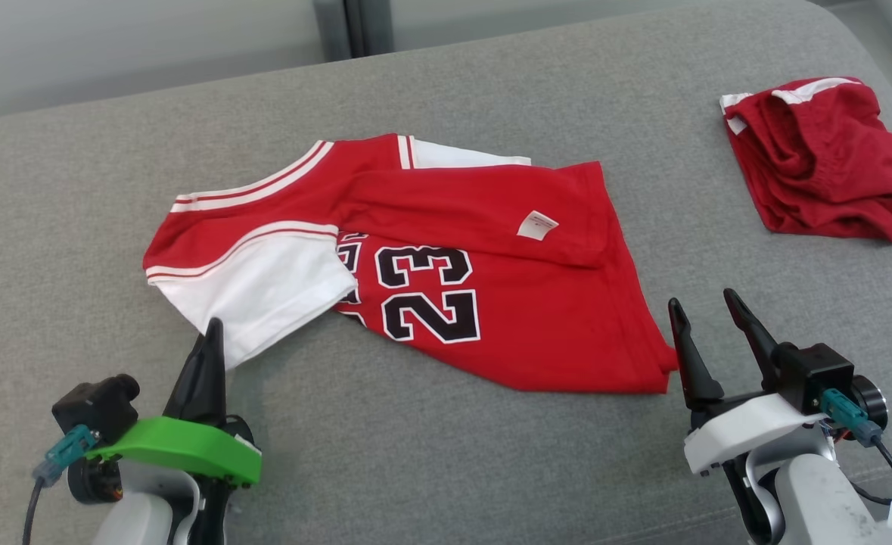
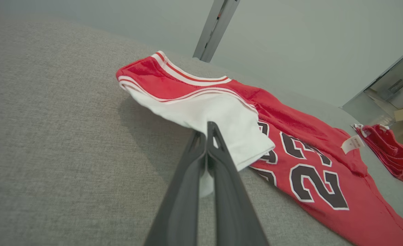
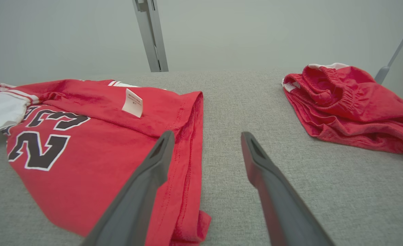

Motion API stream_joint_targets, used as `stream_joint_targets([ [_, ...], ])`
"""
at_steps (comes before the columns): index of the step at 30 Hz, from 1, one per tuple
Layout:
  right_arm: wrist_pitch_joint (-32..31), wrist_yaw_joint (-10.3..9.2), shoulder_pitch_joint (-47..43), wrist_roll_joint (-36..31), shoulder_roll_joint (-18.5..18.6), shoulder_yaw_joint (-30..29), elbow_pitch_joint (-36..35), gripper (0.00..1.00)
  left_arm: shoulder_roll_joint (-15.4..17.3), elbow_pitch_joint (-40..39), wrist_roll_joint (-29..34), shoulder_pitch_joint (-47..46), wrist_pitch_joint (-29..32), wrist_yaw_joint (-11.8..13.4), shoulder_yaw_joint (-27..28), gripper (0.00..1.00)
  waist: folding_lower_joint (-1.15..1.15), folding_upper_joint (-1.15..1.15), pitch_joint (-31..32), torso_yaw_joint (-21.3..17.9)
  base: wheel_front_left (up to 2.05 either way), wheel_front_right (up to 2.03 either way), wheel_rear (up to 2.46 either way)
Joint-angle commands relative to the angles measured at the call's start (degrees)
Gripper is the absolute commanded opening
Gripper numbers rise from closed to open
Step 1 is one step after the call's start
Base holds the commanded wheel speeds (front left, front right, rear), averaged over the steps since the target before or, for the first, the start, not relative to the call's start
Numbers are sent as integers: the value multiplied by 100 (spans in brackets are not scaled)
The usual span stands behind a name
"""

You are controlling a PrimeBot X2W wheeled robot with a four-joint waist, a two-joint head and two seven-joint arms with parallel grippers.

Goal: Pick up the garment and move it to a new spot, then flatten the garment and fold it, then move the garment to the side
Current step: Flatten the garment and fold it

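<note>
While the red jersey [image 1: 536,318] lies spread on the grey cushion [image 1: 415,462], left gripper [image 1: 213,327] pinched closed on its white sleeve [image 1: 264,291], right gripper [image 1: 701,299] spread wide, empty, just beside the hem, red shorts [image 1: 824,163] well apart

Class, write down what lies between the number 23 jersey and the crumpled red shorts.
Nothing: bare grey upholstery separates the jersey from the shorts, seen in the head view and the right wrist view.
</note>
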State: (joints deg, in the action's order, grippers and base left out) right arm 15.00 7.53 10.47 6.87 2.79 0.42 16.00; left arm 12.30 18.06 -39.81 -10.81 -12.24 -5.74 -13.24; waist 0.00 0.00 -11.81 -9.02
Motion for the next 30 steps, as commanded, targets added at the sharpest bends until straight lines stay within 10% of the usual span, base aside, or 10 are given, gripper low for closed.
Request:
stream_joint_targets([
  [1, 26, -9, -76, -44, 22, -35, 10, 100, 70, -93, -51, 128, 60, 51, 1, 0, 0, 0, 120, 133, 0, 0, 0],
  [12, 26, -9, -3, -20, 21, -35, 103, 100, 51, 315, -29, 115, 268, 243, -75, 5, 0, 0, 105, 188, 0, 0, 0],
  [15, 26, -9, 15, -35, 21, -26, 124, 100, 4, 543, 8, 35, 114, 225, -75, 100, 0, 0, 125, 184, 0, 0, 0],
  [30, 26, -9, -178, -58, 21, -80, 166, 100, -121, 606, 569, 218, -299, 181, -9, 100, 0, 0, 687, 402, 0, 0, 0],
])
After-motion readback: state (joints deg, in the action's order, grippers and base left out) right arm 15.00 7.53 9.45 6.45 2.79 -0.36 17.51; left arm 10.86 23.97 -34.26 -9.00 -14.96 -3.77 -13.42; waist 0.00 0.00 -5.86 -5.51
